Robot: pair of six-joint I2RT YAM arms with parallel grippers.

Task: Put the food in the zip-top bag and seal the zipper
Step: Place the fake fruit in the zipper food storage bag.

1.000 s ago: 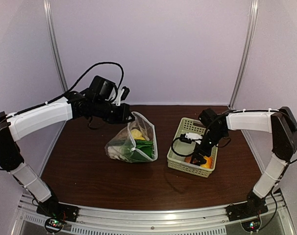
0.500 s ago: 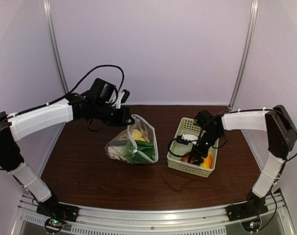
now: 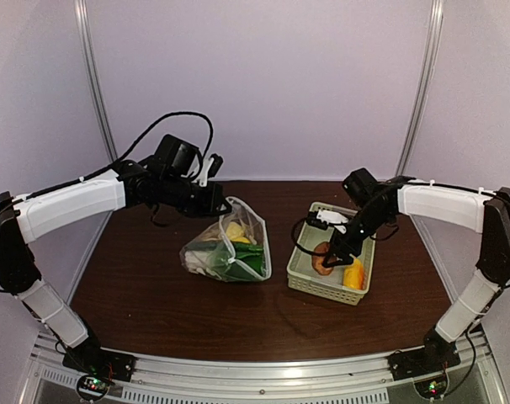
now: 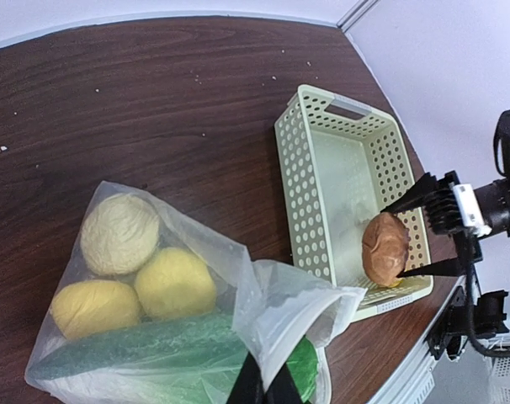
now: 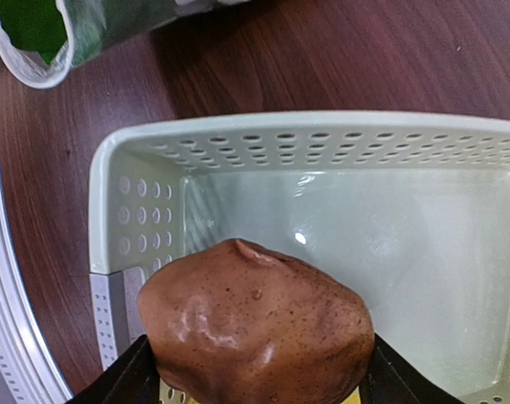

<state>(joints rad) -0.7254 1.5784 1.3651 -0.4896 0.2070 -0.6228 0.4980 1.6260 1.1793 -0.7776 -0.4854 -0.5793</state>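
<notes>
The zip-top bag [image 3: 230, 248] lies mid-table with its mouth held up and gaping toward the basket. My left gripper [image 4: 263, 391] is shut on its mouth edge, by the unsealed zipper [image 4: 293, 324]. Inside the bag are two yellow lemons [image 4: 175, 282], a pale round piece [image 4: 120, 234] and green vegetables [image 4: 137, 345]. My right gripper [image 5: 255, 370] is shut on the brown round piece [image 5: 255, 328], holding it just above the basket floor. In the top view that piece [image 3: 322, 257] hangs over the basket's near half.
The pale green lattice basket [image 3: 310, 282] stands right of the bag, and an orange-yellow piece [image 3: 353, 273] lies in its near end. Dark wooden table [image 3: 154, 295] lies around both. Purple walls enclose the back and sides.
My right gripper has narrowed onto the brown round piece and raised it off the basket floor, shifting slightly toward the back. The left arm and the bag have stayed still.
</notes>
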